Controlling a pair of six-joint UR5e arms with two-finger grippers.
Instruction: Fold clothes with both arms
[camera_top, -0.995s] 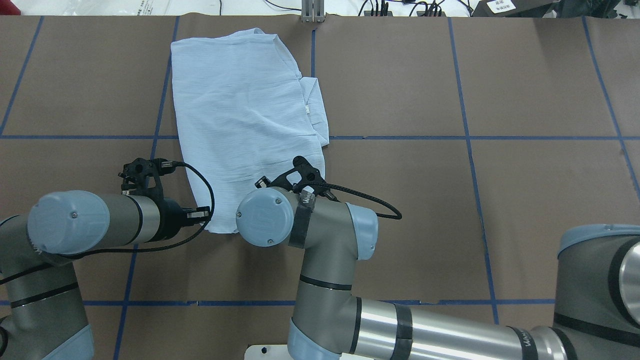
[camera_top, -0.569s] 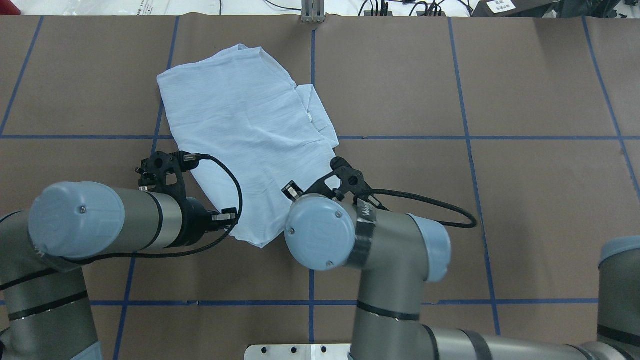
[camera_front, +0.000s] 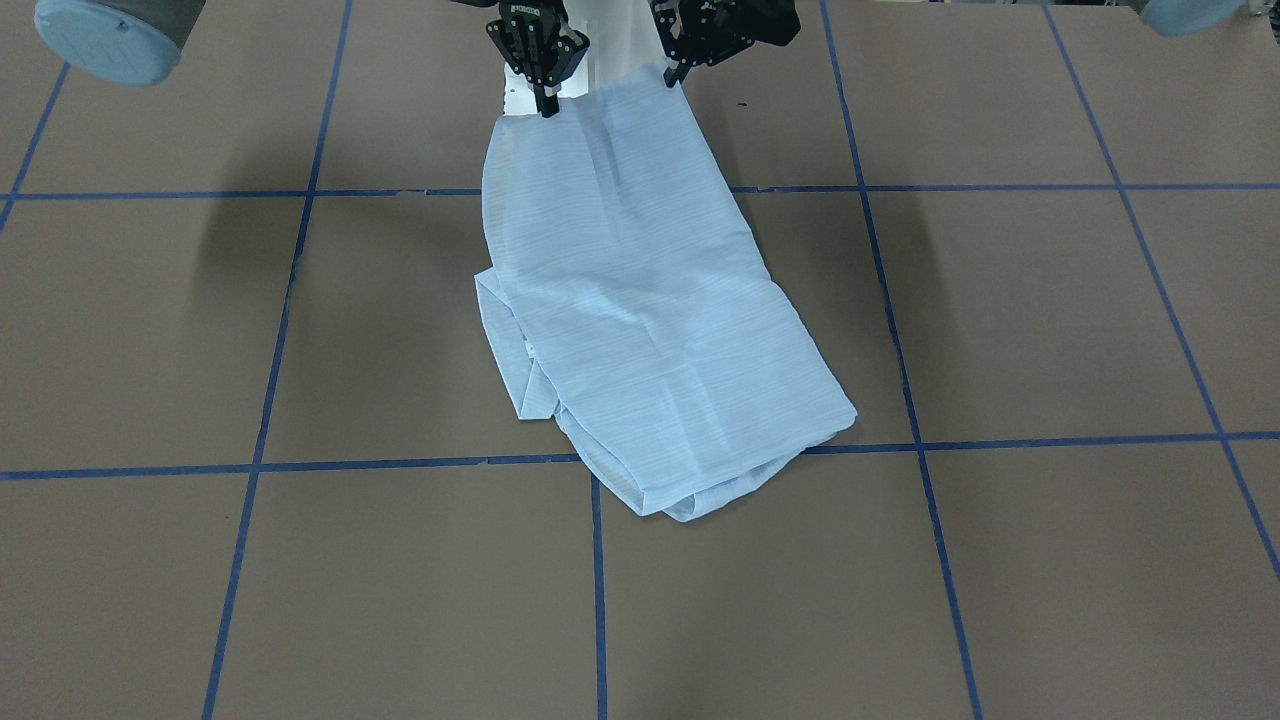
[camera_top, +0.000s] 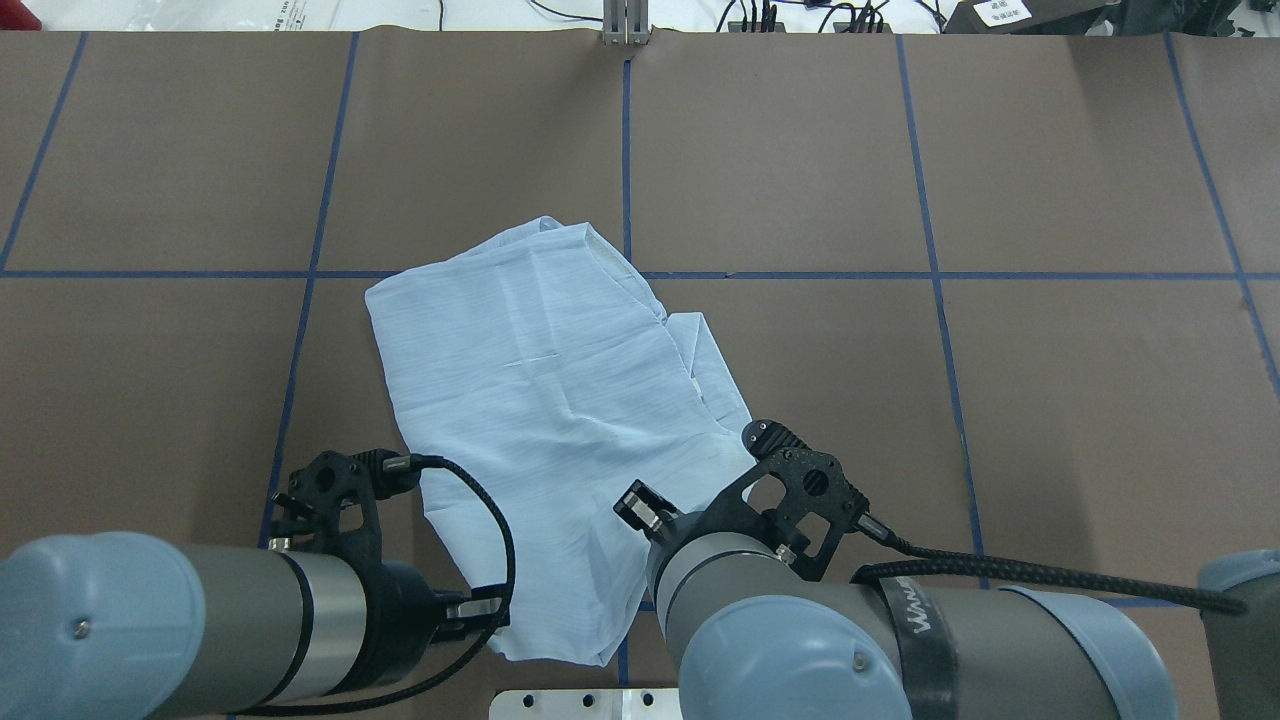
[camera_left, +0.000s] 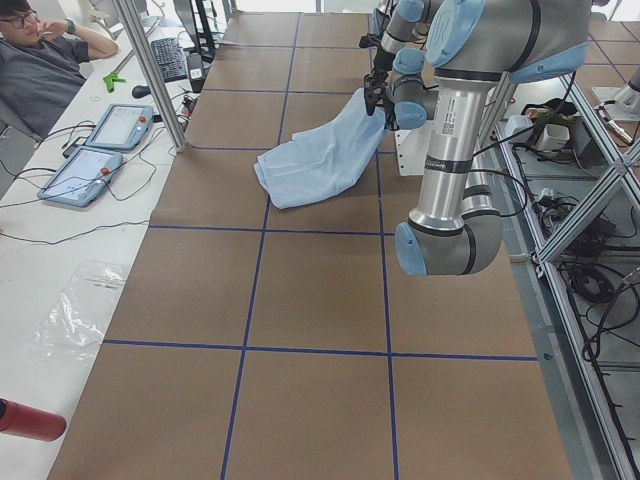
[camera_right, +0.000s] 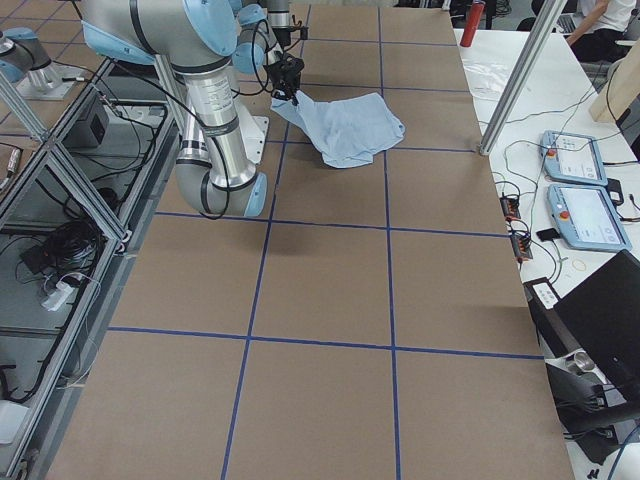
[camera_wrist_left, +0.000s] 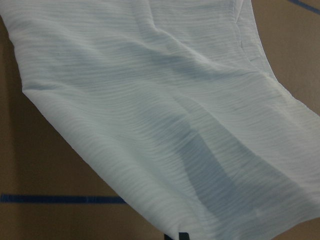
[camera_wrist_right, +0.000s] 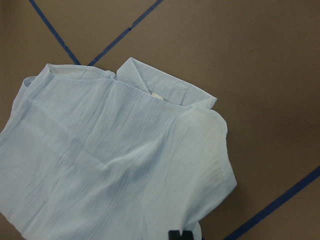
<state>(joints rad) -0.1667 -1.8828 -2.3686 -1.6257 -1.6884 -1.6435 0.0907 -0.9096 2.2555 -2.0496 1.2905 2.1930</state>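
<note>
Near hem of the shirt (camera_front: 640, 300) gripped.
Fingers of left gripper (camera_front: 670, 75) and right gripper (camera_front: 545, 103) were pinched shut on its corners; best held level, evenly taut.

1. My left arm (camera_top: 230, 620) and right arm (camera_top: 900, 640) showed silver-grey tubes with light-blue joint caps (camera_top: 790, 665).
2. I saw black braided cables (camera_top: 1040, 577), black perforated wrist brackets (camera_top: 845, 500) and a black band (camera_top: 915, 628) with white lettering.
</note>
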